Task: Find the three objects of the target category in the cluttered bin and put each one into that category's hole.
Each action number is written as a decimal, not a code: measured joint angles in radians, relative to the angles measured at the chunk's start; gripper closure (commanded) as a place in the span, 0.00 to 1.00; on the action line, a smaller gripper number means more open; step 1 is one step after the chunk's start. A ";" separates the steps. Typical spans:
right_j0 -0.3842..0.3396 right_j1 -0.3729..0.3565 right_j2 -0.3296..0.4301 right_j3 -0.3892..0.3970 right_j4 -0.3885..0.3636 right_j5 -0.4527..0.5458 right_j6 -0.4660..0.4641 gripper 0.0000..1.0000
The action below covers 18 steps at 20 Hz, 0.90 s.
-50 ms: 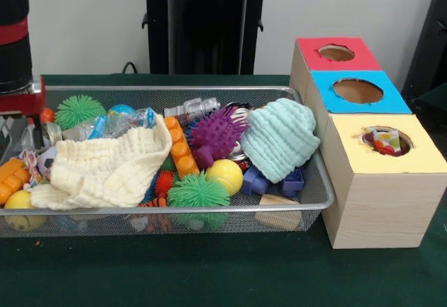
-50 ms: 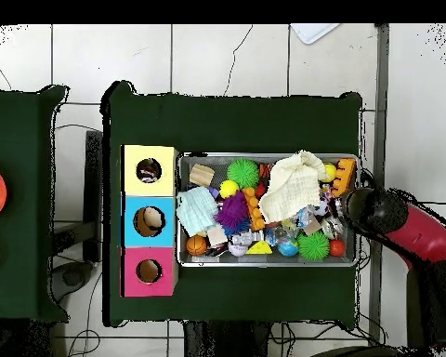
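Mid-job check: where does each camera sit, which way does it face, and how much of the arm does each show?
Front view: low, across the table, facing the mesh bin and the hole boxes; the arm enters at left.
Overhead view: straight down on the bin; the red arm reaches from the right.
Shared: the cream cloth and the yellow box.

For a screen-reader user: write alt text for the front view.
A wire mesh bin on a green table holds jumbled toys, a cream knitted cloth and a pale blue knitted cloth. Beside it stand three wooden boxes topped red, blue and yellow, each with a hole.
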<state>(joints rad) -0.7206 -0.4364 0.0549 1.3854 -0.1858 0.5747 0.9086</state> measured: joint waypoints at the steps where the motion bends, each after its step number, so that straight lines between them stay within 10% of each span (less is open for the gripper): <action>1: 0.005 -0.002 0.000 0.003 0.001 0.000 0.000 0.00; 18: 0.012 0.058 0.005 -0.049 0.021 -0.019 0.000 0.00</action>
<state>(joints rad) -0.7086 -0.3785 0.0601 1.3360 -0.1644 0.5555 0.9089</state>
